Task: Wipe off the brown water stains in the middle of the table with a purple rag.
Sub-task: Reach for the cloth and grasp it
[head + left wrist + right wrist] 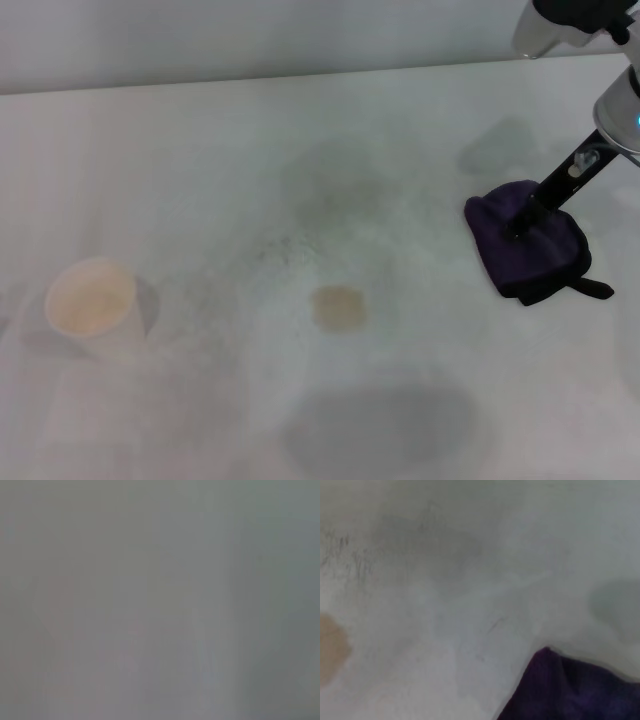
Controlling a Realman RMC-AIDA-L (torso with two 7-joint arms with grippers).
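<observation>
The purple rag [527, 247] lies bunched on the white table [200, 150] at the right, its black strap tail pointing right. My right gripper [519, 228] reaches down from the upper right, its narrow black fingers pressed into the top of the rag and closed on it. The brown water stain [339, 307], a small tan square patch, sits in the middle of the table, well to the left of the rag. The right wrist view shows a corner of the rag [580, 690] and part of the stain [331, 647]. My left gripper is out of view; the left wrist view shows only plain grey.
A white paper cup [92, 305] stands on the table at the left. Faint grey smudges and specks [330, 190] mark the table beyond the stain. The table's far edge [300, 78] meets a pale wall.
</observation>
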